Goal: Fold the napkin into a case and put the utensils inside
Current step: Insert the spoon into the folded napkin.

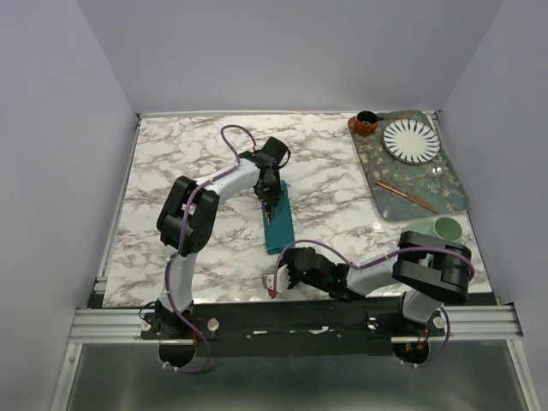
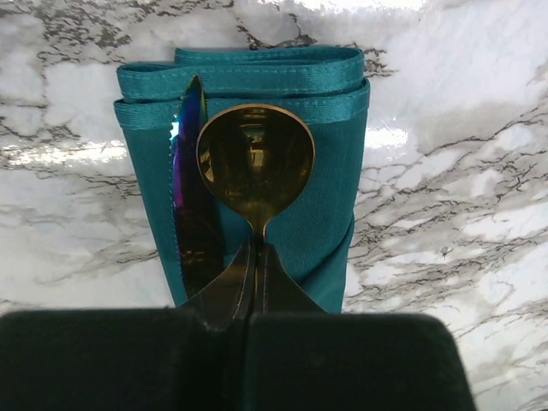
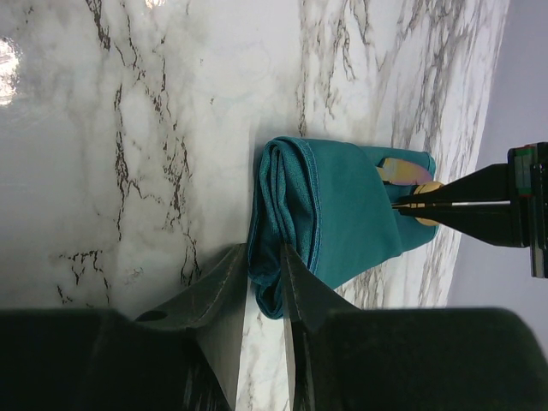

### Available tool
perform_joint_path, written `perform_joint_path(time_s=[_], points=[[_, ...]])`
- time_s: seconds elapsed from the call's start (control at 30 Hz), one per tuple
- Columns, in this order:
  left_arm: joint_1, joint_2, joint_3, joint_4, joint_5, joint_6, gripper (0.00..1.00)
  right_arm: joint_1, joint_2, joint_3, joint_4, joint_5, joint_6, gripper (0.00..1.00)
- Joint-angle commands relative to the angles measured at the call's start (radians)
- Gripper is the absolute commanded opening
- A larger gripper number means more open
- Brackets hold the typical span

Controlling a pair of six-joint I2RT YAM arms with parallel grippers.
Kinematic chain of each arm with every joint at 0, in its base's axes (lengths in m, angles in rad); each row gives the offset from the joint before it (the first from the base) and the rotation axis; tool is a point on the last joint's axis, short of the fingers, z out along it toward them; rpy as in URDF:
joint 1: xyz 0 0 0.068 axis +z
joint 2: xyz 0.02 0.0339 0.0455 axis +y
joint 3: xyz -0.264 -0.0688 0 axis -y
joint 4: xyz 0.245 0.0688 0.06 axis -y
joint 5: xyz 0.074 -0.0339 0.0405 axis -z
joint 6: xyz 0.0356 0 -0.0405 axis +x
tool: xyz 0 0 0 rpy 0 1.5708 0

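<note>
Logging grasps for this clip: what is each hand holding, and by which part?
The left hand pinches the gold spoon by its handle, just below the bowl. The right hand pinches the folded teal case by its near end.

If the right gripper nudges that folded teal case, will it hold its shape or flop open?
Probably floppy: the case is soft layered cloth with loose rolled edges, so a push may unfold it. It likely slides easily on the glossy marble table.
</note>
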Motion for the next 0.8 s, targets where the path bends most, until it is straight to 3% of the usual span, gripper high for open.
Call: perform_joint_path(time_s=[0.0, 0.23, 0.33, 0.47, 0.77], points=[[-0.015, -0.047, -0.012, 0.003, 0.045, -0.020, 0.00, -0.010, 0.029, 0.002, -0.025, 0.016, 0.025, 0.31], [-0.024, -0.038, -0.005, -0.003, 0.040, -0.018, 0.00, -0.010, 0.027, 0.002, -0.021, 0.016, 0.025, 0.31], [-0.024, -0.030, 0.004, -0.023, 0.036, -0.023, 0.07, -0.010, 0.027, 0.002, -0.020, 0.016, 0.025, 0.31], [-0.024, -0.030, 0.015, -0.029, 0.013, -0.023, 0.25, -0.010, 0.027, 0.002, -0.020, 0.019, 0.025, 0.31], [-0.006, -0.026, 0.117, -0.014, -0.076, 0.028, 0.37, -0.010, 0.021, -0.002, -0.008, 0.015, 0.009, 0.31]])
